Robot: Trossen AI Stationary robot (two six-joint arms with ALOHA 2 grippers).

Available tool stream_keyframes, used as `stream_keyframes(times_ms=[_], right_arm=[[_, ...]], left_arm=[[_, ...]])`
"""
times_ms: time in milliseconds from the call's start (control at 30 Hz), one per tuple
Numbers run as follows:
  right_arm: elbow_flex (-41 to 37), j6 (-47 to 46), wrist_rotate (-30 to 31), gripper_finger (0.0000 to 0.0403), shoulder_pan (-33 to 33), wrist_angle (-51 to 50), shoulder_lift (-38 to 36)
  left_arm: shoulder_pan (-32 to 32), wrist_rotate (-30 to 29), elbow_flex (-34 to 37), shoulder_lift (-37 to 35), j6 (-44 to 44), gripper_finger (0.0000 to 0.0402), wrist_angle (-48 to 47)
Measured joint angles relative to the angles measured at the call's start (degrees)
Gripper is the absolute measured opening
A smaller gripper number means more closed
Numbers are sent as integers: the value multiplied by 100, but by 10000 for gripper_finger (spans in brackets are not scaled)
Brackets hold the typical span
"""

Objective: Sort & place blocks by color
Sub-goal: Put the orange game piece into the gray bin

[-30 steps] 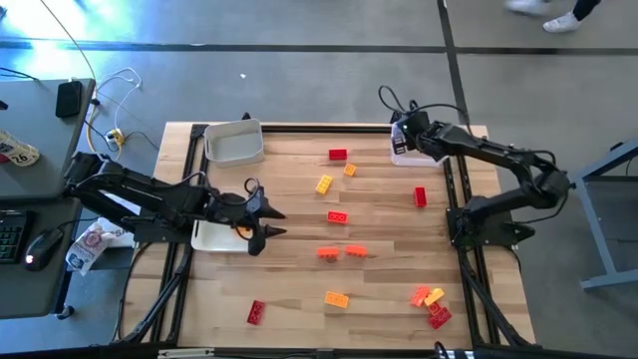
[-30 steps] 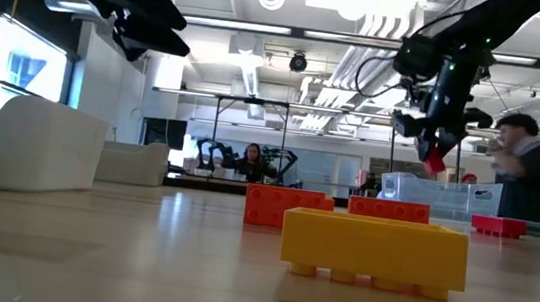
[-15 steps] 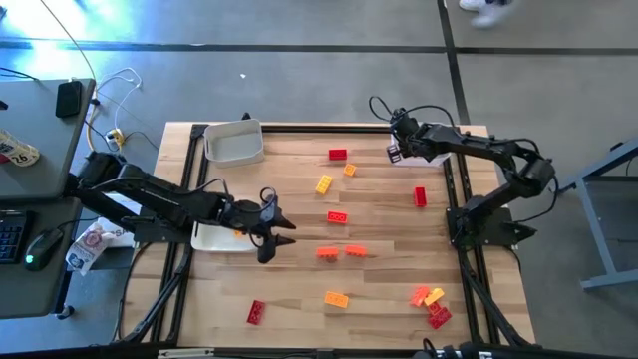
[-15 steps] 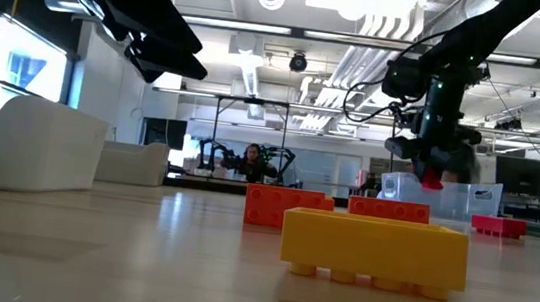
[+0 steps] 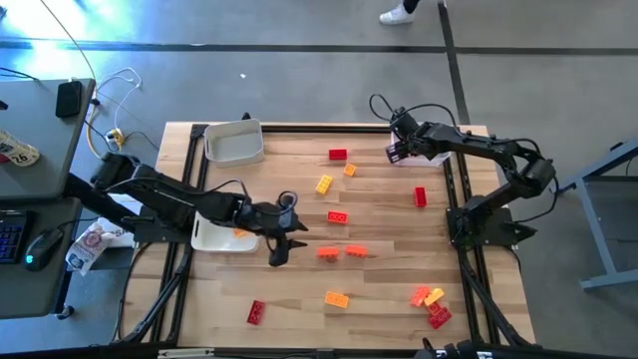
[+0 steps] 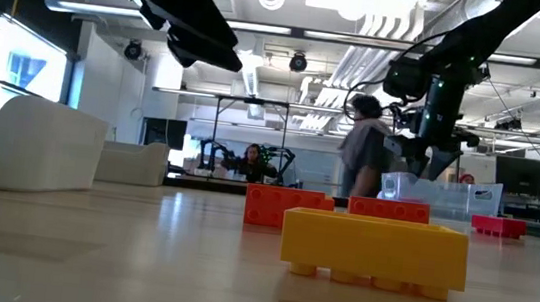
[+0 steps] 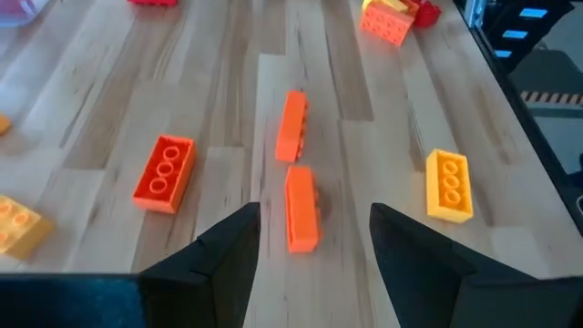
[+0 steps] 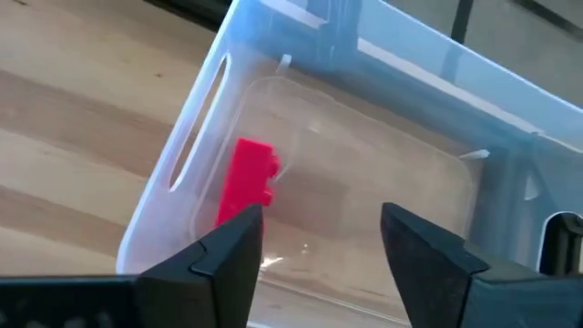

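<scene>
Red, orange and yellow blocks lie scattered on the wooden table (image 5: 389, 229). My left gripper (image 5: 284, 242) hangs open over the table's middle. Its fingers point toward an orange block (image 7: 301, 211) from high above the table. A second orange block (image 7: 291, 126) lies just beyond. My right gripper (image 5: 397, 152) hangs open above the clear tray (image 8: 364, 137) at the far right corner. A red block (image 8: 244, 182) lies flat on that tray's floor, clear of the fingers.
Two white trays stand on the left, one at the far left corner (image 5: 233, 142) and one by the left edge (image 5: 217, 235). Red and yellow blocks cluster near the right front (image 5: 430, 302). In the low view a yellow block (image 6: 375, 248) lies close up. A person (image 6: 361, 146) walks behind the table.
My left gripper has gone toward the table's right edge, from beside the white tray toward the two orange blocks, and stayed open. My right gripper has sunk slightly over the clear tray and let go of the red block, which now lies in the tray.
</scene>
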State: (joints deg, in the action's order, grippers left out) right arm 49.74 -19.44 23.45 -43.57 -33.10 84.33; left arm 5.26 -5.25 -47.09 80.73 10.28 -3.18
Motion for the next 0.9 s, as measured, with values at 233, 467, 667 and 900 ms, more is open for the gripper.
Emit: stream_keyframes(times_ms=[233,467,667,900], right_arm=[[2,-2,-248,213,6,32,-256],[7,-183,-502,213,130,156,-804],[7,-281,-591,213,366,186,-1149],[7,-367,-591,213,755,301,-1220]], left_arm=[[0,-10,-255,450,-2,195,-31],[43,-51,-398,931,0,195,-38],[90,-409,-407,1251,2,195,105],[92,-429,-407,1581,0,195,458]])
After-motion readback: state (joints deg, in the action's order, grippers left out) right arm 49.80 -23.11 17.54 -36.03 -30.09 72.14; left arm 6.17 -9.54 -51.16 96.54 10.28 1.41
